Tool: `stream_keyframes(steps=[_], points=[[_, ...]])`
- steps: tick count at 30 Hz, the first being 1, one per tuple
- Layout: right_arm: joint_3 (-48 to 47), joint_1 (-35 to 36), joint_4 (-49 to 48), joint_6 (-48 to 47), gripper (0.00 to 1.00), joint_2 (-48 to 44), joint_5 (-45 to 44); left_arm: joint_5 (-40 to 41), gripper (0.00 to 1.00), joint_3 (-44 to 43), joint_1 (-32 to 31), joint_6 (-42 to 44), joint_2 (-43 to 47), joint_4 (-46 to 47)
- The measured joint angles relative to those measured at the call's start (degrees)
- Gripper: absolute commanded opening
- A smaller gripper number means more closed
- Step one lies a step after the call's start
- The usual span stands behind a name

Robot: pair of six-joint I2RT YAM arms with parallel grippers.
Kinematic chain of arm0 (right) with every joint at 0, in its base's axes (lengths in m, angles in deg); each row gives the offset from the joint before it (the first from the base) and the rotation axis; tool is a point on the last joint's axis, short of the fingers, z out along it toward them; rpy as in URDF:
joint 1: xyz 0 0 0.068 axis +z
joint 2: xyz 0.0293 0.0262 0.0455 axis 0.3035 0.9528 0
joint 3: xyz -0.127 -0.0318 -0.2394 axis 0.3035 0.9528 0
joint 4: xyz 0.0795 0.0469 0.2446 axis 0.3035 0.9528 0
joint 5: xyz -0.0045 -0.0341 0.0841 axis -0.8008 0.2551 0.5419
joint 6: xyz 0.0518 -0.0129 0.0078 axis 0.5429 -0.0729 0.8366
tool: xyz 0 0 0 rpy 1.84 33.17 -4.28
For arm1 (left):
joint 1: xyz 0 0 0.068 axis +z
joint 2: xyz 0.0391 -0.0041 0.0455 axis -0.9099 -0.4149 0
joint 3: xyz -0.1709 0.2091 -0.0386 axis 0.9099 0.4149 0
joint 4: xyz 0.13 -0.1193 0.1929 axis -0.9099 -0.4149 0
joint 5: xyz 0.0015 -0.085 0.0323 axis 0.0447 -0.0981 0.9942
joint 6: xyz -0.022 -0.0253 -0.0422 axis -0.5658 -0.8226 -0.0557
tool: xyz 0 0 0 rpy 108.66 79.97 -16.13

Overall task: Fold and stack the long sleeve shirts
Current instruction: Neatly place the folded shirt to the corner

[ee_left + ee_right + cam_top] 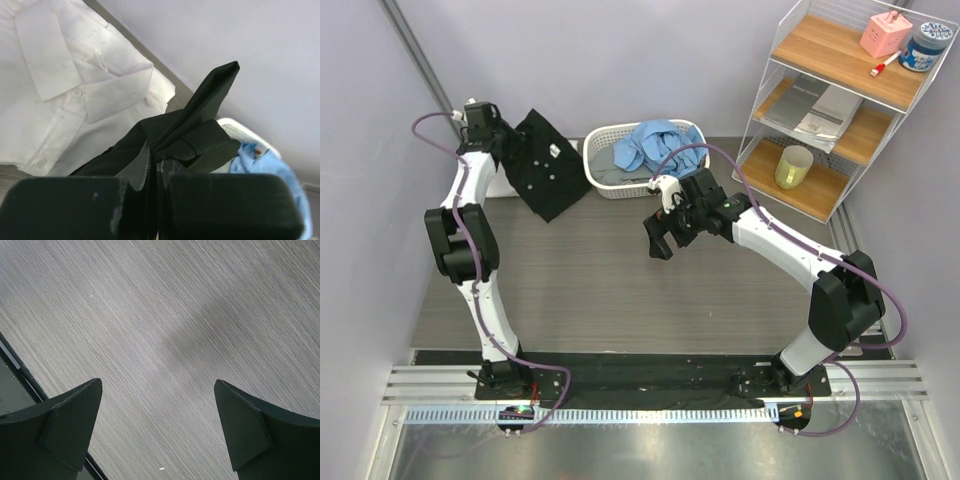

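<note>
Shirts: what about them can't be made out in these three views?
- White shirt: cut off by the left and top edges of the left wrist view.
- Black shirt: folded flat in the top view, sleeves untraceable; left gripper hides its pinched edge.
- Blue shirt: crumpled in the basket, top view; grey cloth beneath unidentifiable.

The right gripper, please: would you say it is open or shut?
Open: the right gripper has its fingers far apart over the table, nothing between them.
</note>
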Motion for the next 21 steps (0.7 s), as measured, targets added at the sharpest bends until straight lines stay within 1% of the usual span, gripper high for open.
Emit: stream_keyframes(steps=[4, 13, 21], points=[[0.0, 0.0, 0.3, -0.5, 1.0, 0.0, 0.0, -1.4, 0.0, 0.5, 1.2, -5.0, 0.0, 3.0], [0.0, 0.0, 0.9, -0.6, 1.0, 1.1, 0.4, -1.4, 0.0, 3.6, 1.7, -15.9, -0.4, 10.2], [-0.4, 0.0, 1.5, -0.6, 1.0, 3.1, 0.9, -2.4, 0.0, 3.6, 3.4, -18.3, -0.8, 12.2]])
